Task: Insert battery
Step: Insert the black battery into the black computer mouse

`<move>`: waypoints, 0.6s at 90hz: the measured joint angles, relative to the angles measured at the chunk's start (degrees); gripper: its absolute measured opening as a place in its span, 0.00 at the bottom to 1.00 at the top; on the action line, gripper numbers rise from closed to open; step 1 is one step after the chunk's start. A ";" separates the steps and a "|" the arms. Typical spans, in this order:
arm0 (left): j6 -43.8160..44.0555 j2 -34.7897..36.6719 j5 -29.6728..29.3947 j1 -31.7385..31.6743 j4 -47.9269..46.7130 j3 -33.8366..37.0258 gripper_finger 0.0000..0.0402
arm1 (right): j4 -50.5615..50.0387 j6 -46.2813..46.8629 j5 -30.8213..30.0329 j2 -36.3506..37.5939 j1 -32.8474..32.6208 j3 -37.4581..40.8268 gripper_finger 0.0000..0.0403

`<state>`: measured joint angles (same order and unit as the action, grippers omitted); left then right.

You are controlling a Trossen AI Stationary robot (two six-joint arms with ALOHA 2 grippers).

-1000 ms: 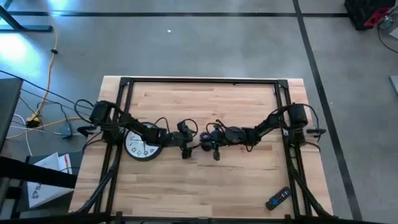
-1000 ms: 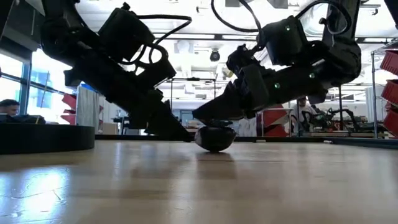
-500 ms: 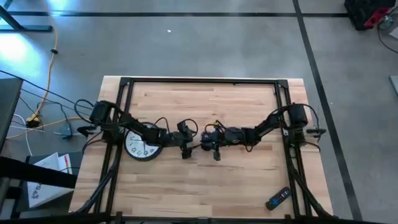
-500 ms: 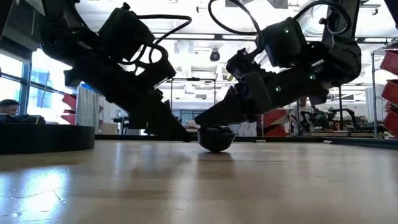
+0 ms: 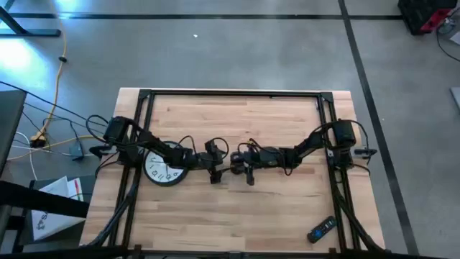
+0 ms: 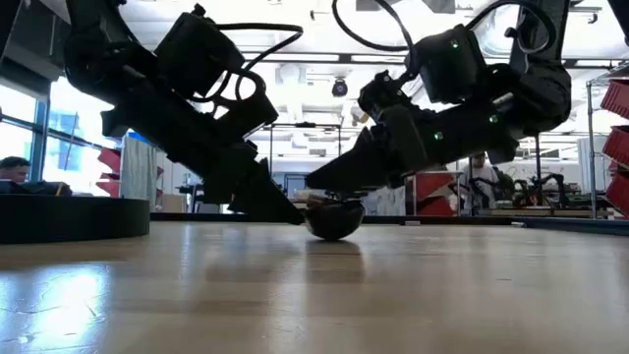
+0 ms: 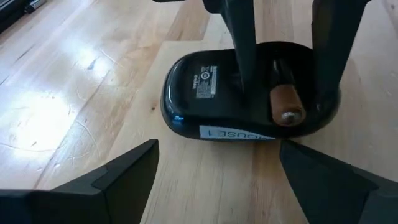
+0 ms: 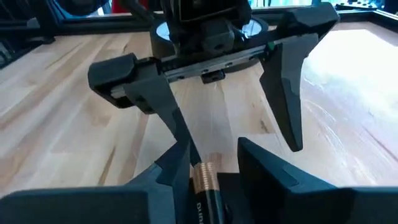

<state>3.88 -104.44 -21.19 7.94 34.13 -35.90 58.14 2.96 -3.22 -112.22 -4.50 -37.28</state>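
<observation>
A black computer mouse [image 7: 211,93] lies upside down mid-table, its label up. A copper-and-black battery [image 7: 285,106] lies in the mouse's open compartment. My right gripper [image 7: 286,102] reaches in from the table's right, open, with one finger on each side of the battery [image 8: 202,180]. From the table's left, my left gripper [image 7: 217,148] faces the mouse [image 5: 231,170], open. Its fingertips stand just short of the mouse's long side. I cannot tell whether they touch it. My right gripper comes slanting down from the table's right with its fingers along the battery. One fingertip [image 7: 244,87] rests on the mouse's underside beside the compartment, the other [image 7: 326,102] at the mouse's rim. The battery lies against one finger [image 8: 177,165], with a gap to the other.
A round wall clock [image 5: 164,167] lies face up under my left arm, on the table's left. A black remote [image 5: 321,229] lies near the front right corner. Bare wood shows at the table's front and back.
My right gripper has gone a little toward the table's left. The mouse has slid the same way along the table, closer to my left gripper's fingertips.
</observation>
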 joint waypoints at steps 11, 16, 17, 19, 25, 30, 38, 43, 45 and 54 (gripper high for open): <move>0.00 -0.01 0.00 0.00 -0.01 0.00 0.79 | -0.40 -0.39 -1.11 2.90 -0.62 0.00 0.26; 0.00 0.00 0.00 0.00 -0.01 0.01 0.79 | -2.75 -0.42 -1.27 4.74 -0.76 0.00 0.26; 0.00 0.00 0.00 0.00 -0.02 0.02 0.79 | -3.22 -0.42 -1.27 5.14 -0.77 0.00 0.26; 0.00 -0.01 0.00 0.00 0.02 0.02 0.79 | -4.37 -0.43 -1.27 6.05 -0.80 -0.02 0.26; 0.02 0.00 0.00 0.00 -0.06 0.02 0.79 | -9.55 -0.46 -1.29 8.81 -0.77 -0.02 0.26; 0.13 0.00 0.04 0.00 -0.08 0.02 0.79 | -14.73 -0.48 -1.30 11.12 -0.76 -0.02 0.26; 0.47 0.00 0.45 0.00 -0.19 0.02 0.79 | -23.31 -0.52 -1.32 14.56 -0.76 -0.02 0.26; 0.69 0.22 1.08 0.00 -0.88 0.02 0.79 | -28.46 -0.48 -1.37 16.74 -0.76 0.00 0.26; 0.97 0.40 1.33 0.00 -1.31 0.02 0.79 | -29.98 -0.46 -1.59 17.49 -0.76 -0.01 0.26; 1.56 2.69 1.52 0.09 -4.21 0.07 0.79 | -37.78 0.73 -3.86 21.01 -0.76 0.00 0.26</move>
<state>5.44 -101.76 -19.67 8.03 29.92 -35.83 20.36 3.69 -7.08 -91.21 -5.25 -37.28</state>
